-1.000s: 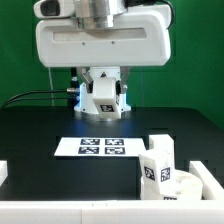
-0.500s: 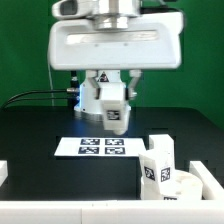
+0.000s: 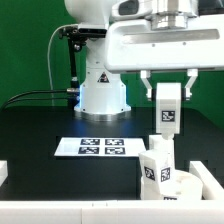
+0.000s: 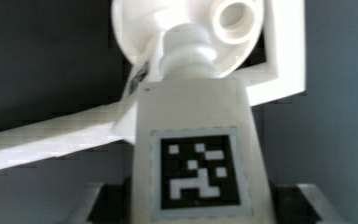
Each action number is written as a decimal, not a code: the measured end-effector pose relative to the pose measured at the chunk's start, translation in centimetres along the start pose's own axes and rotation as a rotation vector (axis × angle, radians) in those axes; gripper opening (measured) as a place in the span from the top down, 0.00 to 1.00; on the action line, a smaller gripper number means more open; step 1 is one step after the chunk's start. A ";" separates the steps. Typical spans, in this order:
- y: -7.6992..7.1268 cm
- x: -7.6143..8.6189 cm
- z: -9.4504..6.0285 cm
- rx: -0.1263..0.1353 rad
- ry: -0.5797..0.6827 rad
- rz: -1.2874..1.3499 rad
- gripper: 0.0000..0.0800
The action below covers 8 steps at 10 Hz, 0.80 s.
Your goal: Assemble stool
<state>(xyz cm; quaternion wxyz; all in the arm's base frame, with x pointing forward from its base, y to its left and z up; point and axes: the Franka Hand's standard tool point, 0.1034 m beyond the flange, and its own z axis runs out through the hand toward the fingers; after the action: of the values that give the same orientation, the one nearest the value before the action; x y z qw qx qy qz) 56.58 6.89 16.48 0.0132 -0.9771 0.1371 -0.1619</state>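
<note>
Held upright between the two fingers of the gripper (image 3: 167, 98), a white stool leg (image 3: 167, 110) hangs in the right half of the exterior view, above the surface and clear of it. Its tagged face, a black-and-white square, is turned toward the camera. The gripper is closed tight on the leg's upper part, one finger on each side.

Directly below it, in the lower right of the exterior view, a second leg (image 3: 156, 166) stands upright with its own tag showing, planted in or against the round white seat (image 3: 190, 184); which of the two cannot be told. No air shows between the held leg and that standing one.

From the wrist view, the held leg (image 4: 197, 140) fills the middle of the frame, tag large and blurred, with the seat's rounded socket (image 4: 215, 30) beyond its far end.

Further out, the marker board (image 3: 92, 147) lies flat on the black surface (image 3: 30, 130), centre-left in the exterior view, well apart from the stool parts. A green backdrop stands behind the arm's white base (image 3: 102, 88).
</note>
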 end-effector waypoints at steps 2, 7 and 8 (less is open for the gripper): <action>-0.2 -0.1 0.1 0.000 -0.002 -0.004 0.58; -2.8 1.4 2.1 -0.001 0.106 -0.046 0.58; -2.9 1.4 2.1 0.002 0.116 -0.050 0.58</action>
<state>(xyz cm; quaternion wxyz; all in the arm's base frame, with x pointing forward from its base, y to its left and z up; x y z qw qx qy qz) 59.31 9.29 15.16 0.0022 -0.9692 0.1129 -0.2189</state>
